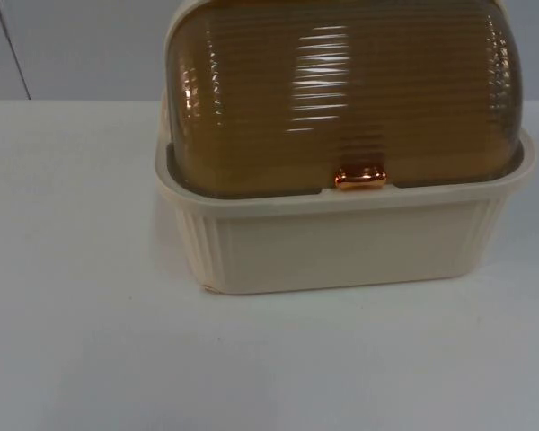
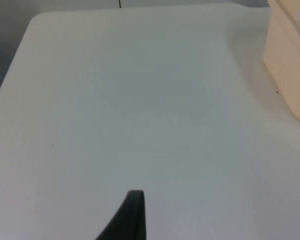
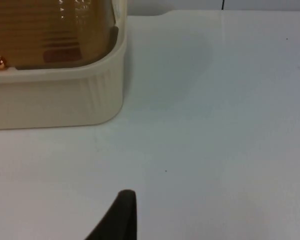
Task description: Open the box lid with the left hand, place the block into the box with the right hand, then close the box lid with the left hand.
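Note:
A cream ribbed box (image 1: 341, 247) stands on the white table, and its amber ribbed dome lid (image 1: 341, 90) is down over the rim. A small copper handle (image 1: 360, 177) sits at the lid's front edge. My left gripper (image 2: 132, 215) hovers over bare table, with the box's cream wall (image 2: 287, 65) off to one side. My right gripper (image 3: 121, 215) is over the table near the box's corner (image 3: 105, 95). In that view a dim reddish patch (image 3: 62, 55) shows through the lid (image 3: 50, 30); I cannot tell what it is.
The white table top (image 1: 81, 341) spreads in front of the box and to its left. A grey partition wall (image 1: 72, 45) rises behind. The table's far rounded corner (image 2: 37, 20) lies ahead of the left gripper.

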Available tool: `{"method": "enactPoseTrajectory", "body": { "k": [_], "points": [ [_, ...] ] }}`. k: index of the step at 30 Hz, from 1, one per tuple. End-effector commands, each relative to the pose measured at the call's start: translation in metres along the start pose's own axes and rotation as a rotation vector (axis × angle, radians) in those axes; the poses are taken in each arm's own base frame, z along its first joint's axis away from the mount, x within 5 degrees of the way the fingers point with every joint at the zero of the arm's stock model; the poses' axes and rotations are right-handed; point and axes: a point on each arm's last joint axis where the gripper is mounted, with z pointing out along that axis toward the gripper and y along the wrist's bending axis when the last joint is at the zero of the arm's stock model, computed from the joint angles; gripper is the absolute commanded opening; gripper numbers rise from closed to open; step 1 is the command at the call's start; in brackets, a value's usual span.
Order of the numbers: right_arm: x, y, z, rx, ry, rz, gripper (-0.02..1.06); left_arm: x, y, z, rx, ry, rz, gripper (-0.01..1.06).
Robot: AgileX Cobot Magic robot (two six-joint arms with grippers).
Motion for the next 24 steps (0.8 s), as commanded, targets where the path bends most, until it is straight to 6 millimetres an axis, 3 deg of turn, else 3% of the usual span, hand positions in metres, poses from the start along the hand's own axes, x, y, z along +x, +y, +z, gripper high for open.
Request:
{"method": "enactPoseTrajectory", "body": {
  "k": [1, 24],
  "points": [
    [-0.0007, -0.0005, 0.0004, 0.005, -0.016, -0.003, 1.05, -0.0008, 0.0008, 0.0018, -0.003, -0.024, 0.002, 1.05],
    [-0.0007, -0.0005, 0.0004, 0.005, -0.016, -0.003, 1.05, -0.001, 0.0067, 0.0016, -0.068, -0.025, 0.023, 1.05]
  ]
}}
